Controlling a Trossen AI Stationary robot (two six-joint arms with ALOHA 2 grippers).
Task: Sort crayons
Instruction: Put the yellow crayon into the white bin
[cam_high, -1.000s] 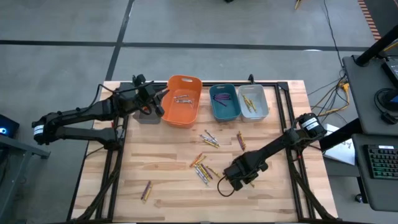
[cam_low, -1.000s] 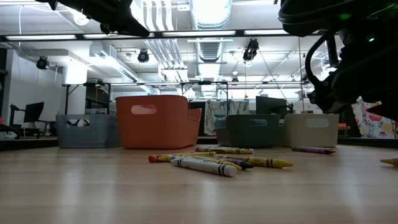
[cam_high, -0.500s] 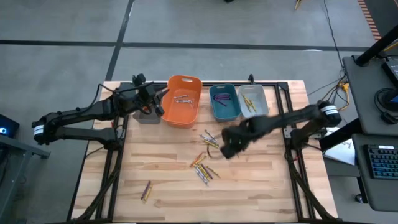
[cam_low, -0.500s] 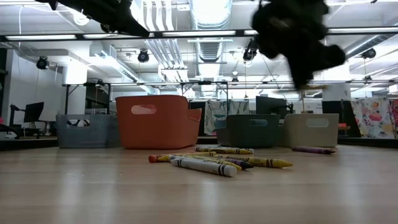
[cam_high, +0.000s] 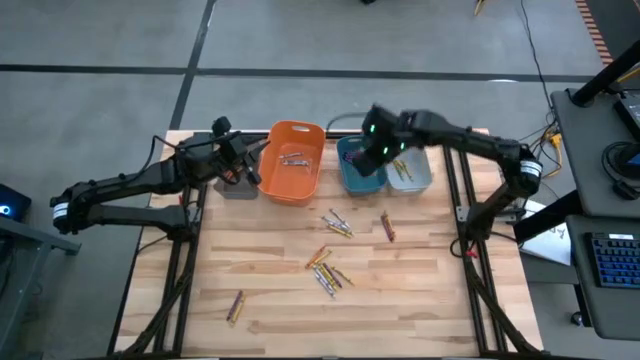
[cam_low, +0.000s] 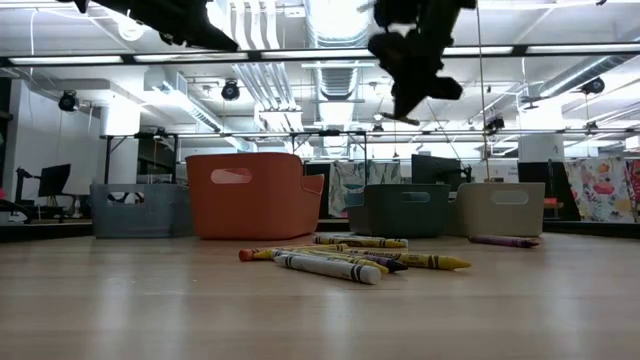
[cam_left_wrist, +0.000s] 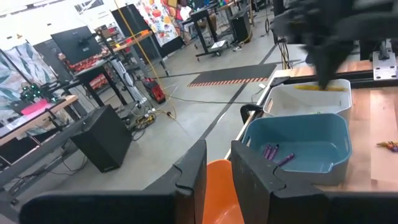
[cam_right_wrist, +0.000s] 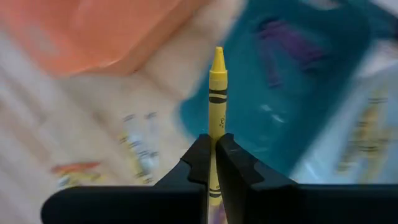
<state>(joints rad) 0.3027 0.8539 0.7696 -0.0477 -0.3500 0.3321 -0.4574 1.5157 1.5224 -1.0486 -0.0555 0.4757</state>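
My right gripper (cam_high: 374, 152) hangs high over the teal bin (cam_high: 352, 176), shut on a yellow crayon (cam_right_wrist: 217, 93); it also shows in the low view (cam_low: 408, 105). My left gripper (cam_high: 252, 166) waits above the gap between the grey bin (cam_high: 237, 188) and the orange bin (cam_high: 296, 170), its fingers (cam_left_wrist: 193, 168) a narrow gap apart with nothing between them. Loose crayons lie flat on the wooden table in a middle cluster (cam_high: 326, 266), a small group (cam_high: 337, 225), and as single sticks (cam_high: 386, 226) (cam_high: 236, 306). My right gripper pinches the yellow crayon's blunt rear half (cam_right_wrist: 216, 129) between its two fingers. The crayon lies along the fingers, its pointed tip (cam_right_wrist: 217, 53) sticking out past them. It is lifted clear, above the teal bin.
A whitish bin (cam_high: 410, 170) with yellow crayons stands right of the teal bin, which holds purple ones (cam_left_wrist: 273, 154). The orange bin holds several crayons (cam_high: 293, 158). All bins line the table's far edge. Bare wood lies at the near right.
My right gripper has risen from low over the table's near right part and swung toward the far edge, carrying the yellow crayon to above the teal bin.
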